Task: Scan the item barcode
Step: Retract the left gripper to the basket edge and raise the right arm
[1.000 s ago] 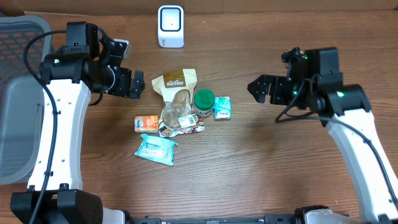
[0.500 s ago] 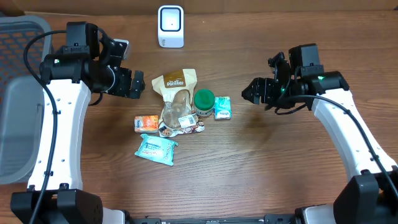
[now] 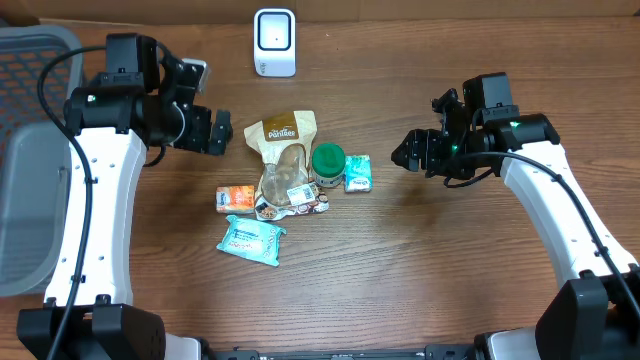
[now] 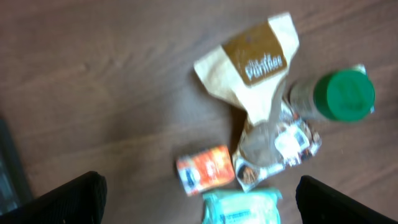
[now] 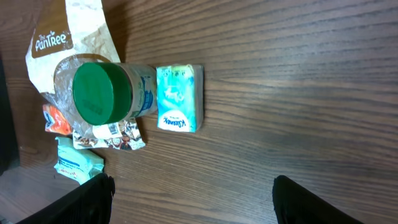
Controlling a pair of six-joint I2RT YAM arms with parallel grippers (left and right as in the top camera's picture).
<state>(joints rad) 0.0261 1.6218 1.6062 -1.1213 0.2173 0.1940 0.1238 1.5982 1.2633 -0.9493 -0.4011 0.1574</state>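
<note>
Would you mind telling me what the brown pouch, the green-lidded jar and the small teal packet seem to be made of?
Brown pouch: probably matte kraft paper, with a shiny clear film window. Green-lidded jar: smooth lid, likely plastic; the body looks clear, plastic or glass. Small teal packet: soft printed plastic wrap, slightly glossy.
</note>
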